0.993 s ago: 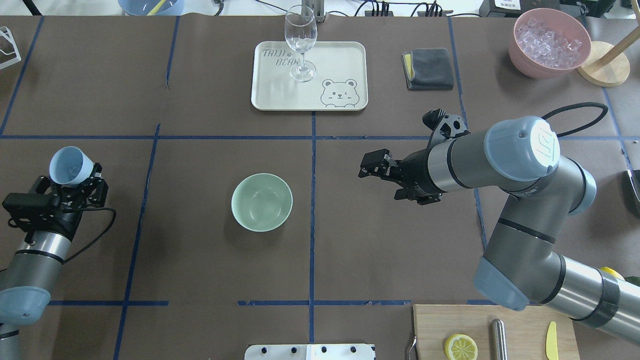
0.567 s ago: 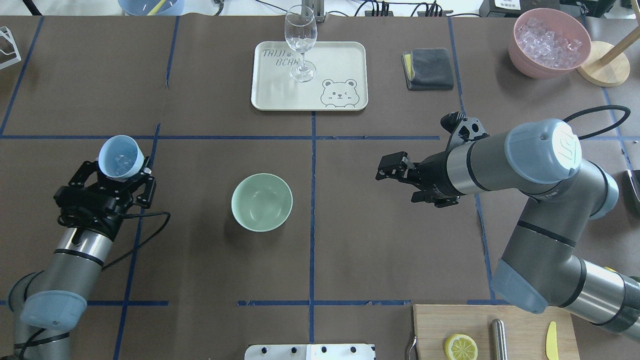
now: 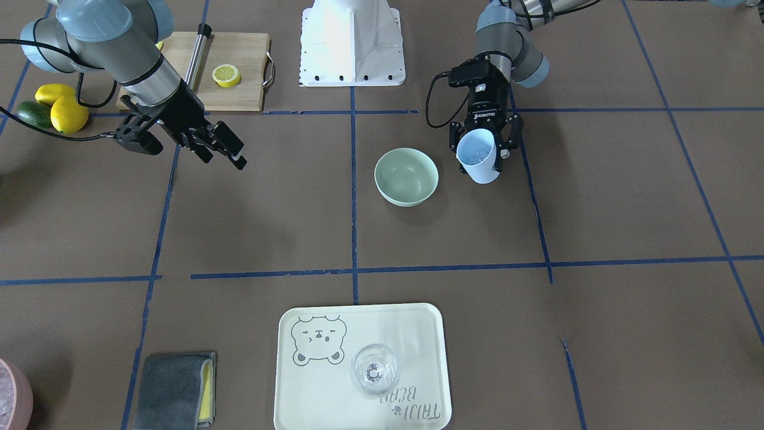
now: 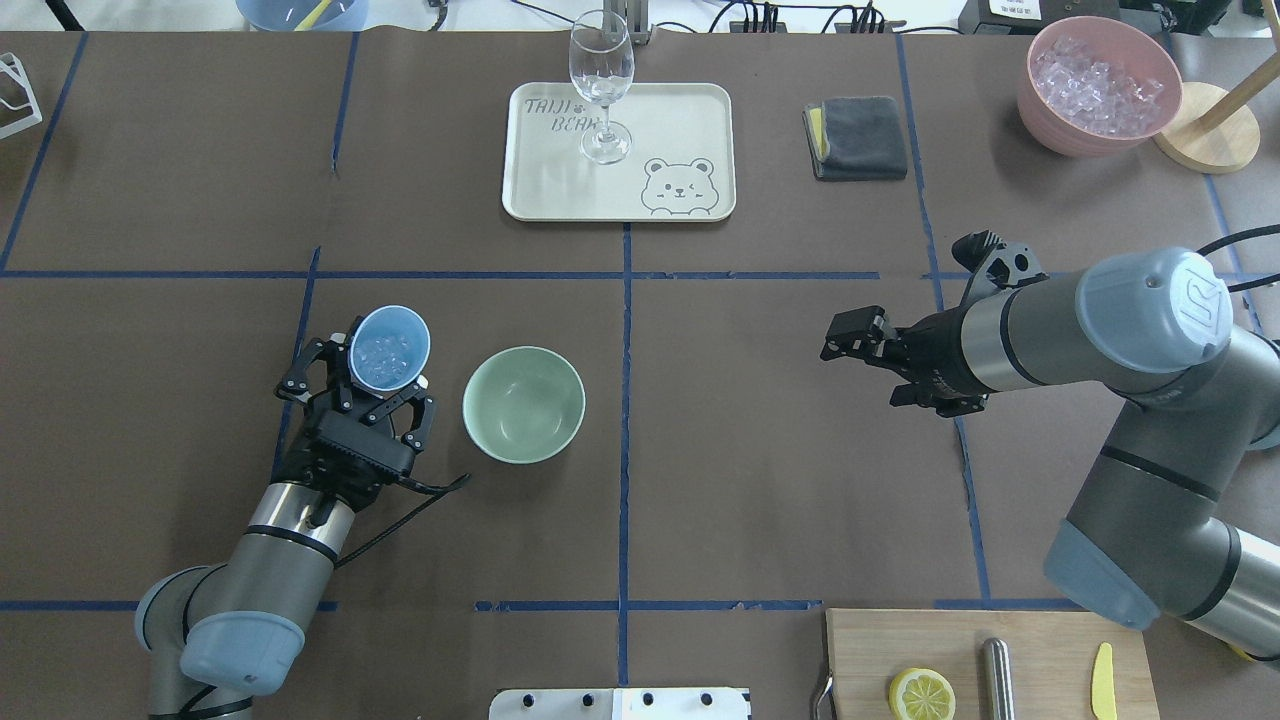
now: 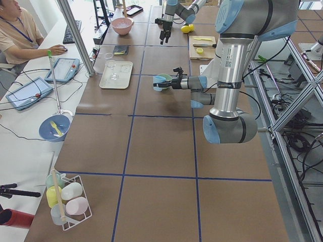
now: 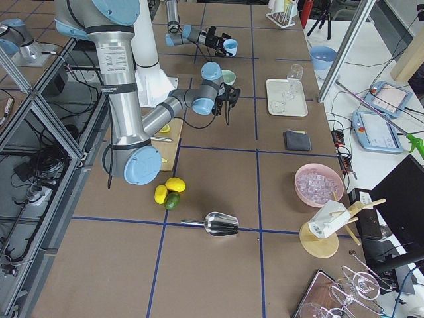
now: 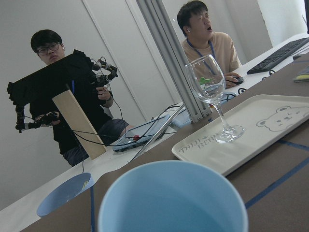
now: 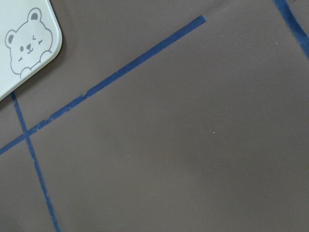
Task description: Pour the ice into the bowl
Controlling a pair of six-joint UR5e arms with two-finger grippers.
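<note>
Approach step: my L gripper [image 4: 375, 385] is clamped on the cup [image 4: 402, 330] w/ ice [image 4: 383, 355], just beside the bowl [image 4: 523, 404]; next I'd shift over its rim & tip; R gripper [image 3: 224, 160] idle, jaws apart.

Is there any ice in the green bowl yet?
No, in the overhead view the bowl is bare inside, and the ice sits in the blue cup held by the left gripper beside it.

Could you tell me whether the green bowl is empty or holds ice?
Empty: the bowl is bare inside; the ice sits in the blue cup.
</note>
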